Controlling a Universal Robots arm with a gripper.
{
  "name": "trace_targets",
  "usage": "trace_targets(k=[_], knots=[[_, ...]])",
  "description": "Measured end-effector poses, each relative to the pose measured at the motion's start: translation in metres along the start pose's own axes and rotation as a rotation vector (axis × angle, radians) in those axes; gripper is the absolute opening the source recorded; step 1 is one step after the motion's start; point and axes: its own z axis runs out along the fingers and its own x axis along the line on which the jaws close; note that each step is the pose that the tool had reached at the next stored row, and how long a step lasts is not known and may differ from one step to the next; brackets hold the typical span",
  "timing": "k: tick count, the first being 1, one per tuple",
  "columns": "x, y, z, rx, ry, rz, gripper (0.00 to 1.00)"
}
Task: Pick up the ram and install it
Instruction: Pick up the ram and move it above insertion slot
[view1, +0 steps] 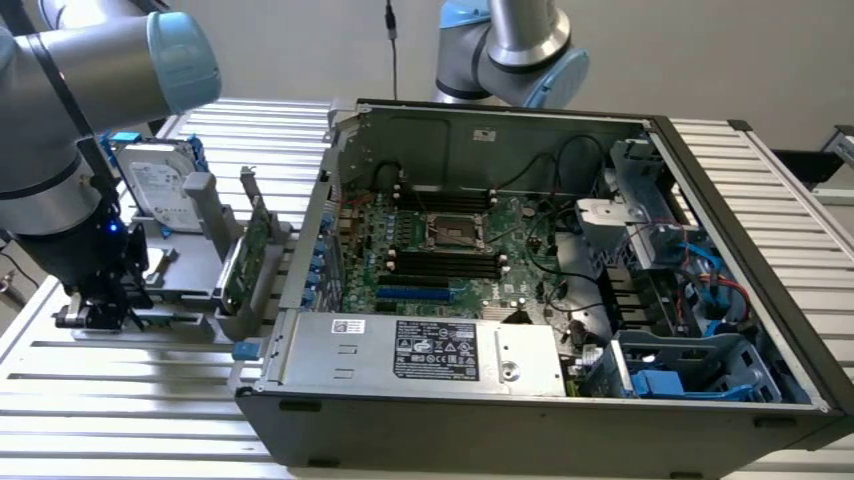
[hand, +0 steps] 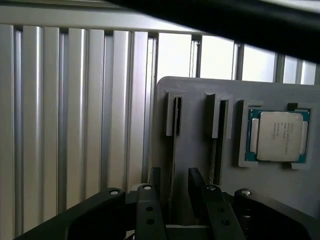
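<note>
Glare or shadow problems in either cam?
Wrist view: slatted table washes out white beyond the grey holder; gripper reads dark against it. Exterior view: soft, even light; computer case outer wall dark, motherboard evenly lit.

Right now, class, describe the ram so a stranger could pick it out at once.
On the ribbed metal table sits a grey holder with two narrow slots beside a silver processor. The ram is the thin dark stick standing on edge in the slot farther from the processor, straddled by the jaws of the gripper.
</note>
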Motion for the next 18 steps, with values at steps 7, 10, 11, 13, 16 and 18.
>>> trace_targets(k=[7,10,11,13,16,18], knots=[[0.0001,-0.0025,0.0007,-0.0090,-0.0004,0.000,0.36],[0.0001,-0.0029,0.0016,-0.0092,-0.0004,0.000,0.36],[0.0002,-0.0030,0.0022,-0.0091,-0.0004,0.000,0.36],[0.0002,-0.0031,0.0026,-0.0095,-0.0002,0.000,0.36],[0.0002,-0.0032,0.0032,-0.0093,-0.0014,0.000,0.36],[0.0002,-0.0034,0.0034,-0.0090,-0.0034,0.000,0.36]])
